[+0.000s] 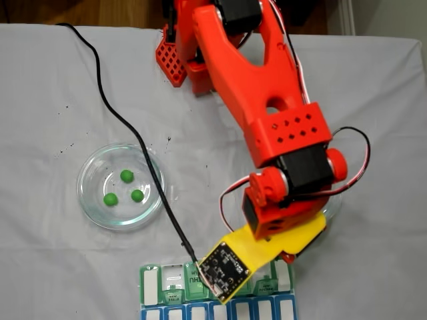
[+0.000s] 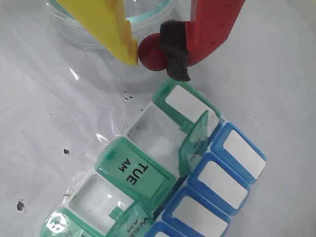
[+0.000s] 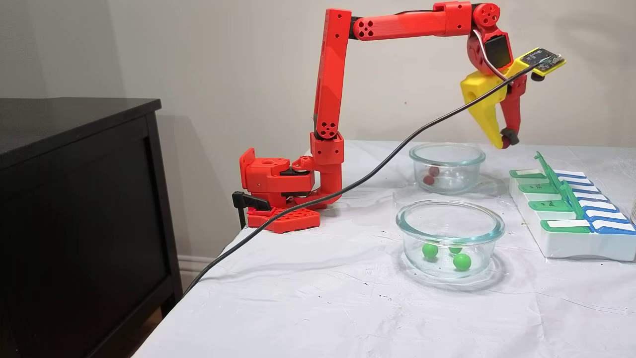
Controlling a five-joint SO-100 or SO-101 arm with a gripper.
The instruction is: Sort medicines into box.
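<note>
White-clothed desk (image 3: 308, 298) | dark red round pill (image 2: 152, 52) gripped in yellow-and-red pincer (image 2: 154, 58), upper centre of wrist view | step: carry to green-lidded pill organizer (image 2: 148, 173) | next: release to be aligned over an open cell

You have one dark red ball (image 2: 152, 52) pinched in the gripper (image 2: 148, 54), pill organizer (image 2: 197, 163) lids open at 6 o'clock.

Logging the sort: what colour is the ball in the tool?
Dark red small round ball, clearest in the wrist view.

"TUE AM" on a green lid (image 2: 136, 174) of the box (image 2: 207, 173)
</note>
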